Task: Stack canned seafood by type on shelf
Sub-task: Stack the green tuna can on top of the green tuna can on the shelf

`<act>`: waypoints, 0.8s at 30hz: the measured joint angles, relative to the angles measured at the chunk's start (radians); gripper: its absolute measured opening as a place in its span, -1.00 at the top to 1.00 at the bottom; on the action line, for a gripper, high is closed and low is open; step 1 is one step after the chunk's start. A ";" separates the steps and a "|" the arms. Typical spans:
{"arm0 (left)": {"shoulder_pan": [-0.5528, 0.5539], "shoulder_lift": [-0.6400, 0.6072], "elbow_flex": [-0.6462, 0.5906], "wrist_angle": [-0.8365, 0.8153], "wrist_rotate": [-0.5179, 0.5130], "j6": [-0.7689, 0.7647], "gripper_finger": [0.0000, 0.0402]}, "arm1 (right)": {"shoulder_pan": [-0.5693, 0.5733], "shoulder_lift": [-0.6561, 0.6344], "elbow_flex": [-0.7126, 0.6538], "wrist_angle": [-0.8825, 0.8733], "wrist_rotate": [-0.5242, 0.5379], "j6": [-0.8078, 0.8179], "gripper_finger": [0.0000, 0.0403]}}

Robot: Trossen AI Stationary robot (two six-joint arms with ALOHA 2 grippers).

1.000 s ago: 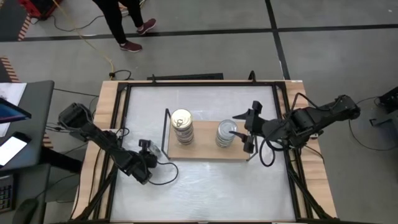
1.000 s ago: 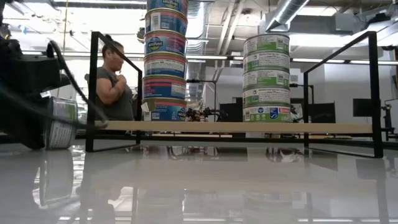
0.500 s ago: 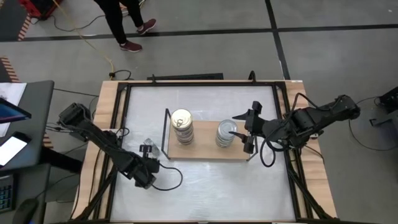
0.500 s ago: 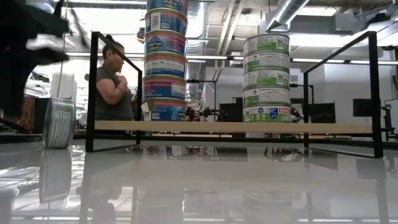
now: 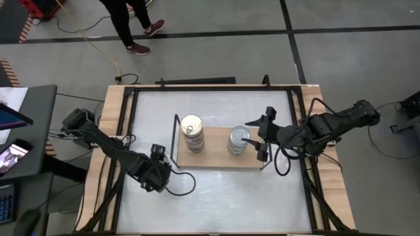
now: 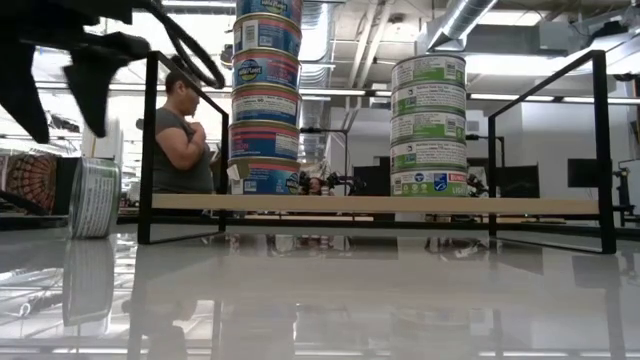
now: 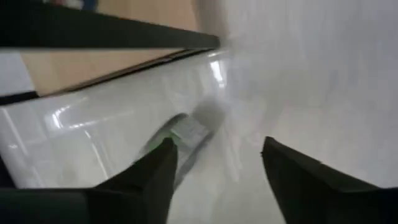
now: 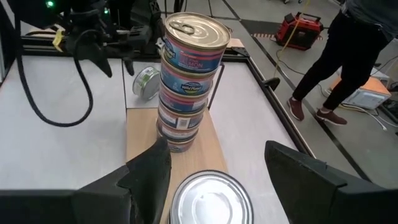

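Observation:
On the shelf (image 5: 216, 157) stand two stacks of canned seafood: gold-lidded tins (image 5: 191, 131) at its left end and silver-lidded, green-labelled tins (image 5: 239, 141) toward its right. One loose green-labelled tin (image 6: 97, 197) stands on its rim on the white table, left of the shelf; it also shows in the right wrist view (image 8: 144, 83). My left gripper (image 6: 58, 95) hangs open above that tin, clear of it, with the tin (image 7: 183, 140) seen below between its fingers. My right gripper (image 5: 261, 141) waits open just right of the silver-lidded stack's top (image 8: 208, 199).
The shelf's black wire frame rises at both short ends (image 6: 150, 150) (image 6: 598, 150). A person (image 6: 183, 135) stands beyond the table's far side. Bare white tabletop (image 5: 216, 196) lies in front of the shelf.
My left gripper has opened and risen straight above the loose tin. The tin has stayed where it was, standing on its rim on the table left of the shelf.

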 joint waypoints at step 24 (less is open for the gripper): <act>0.226 -0.005 -0.060 0.058 0.063 0.343 -0.52 | 0.000 0.000 0.000 -0.047 0.000 0.000 -0.42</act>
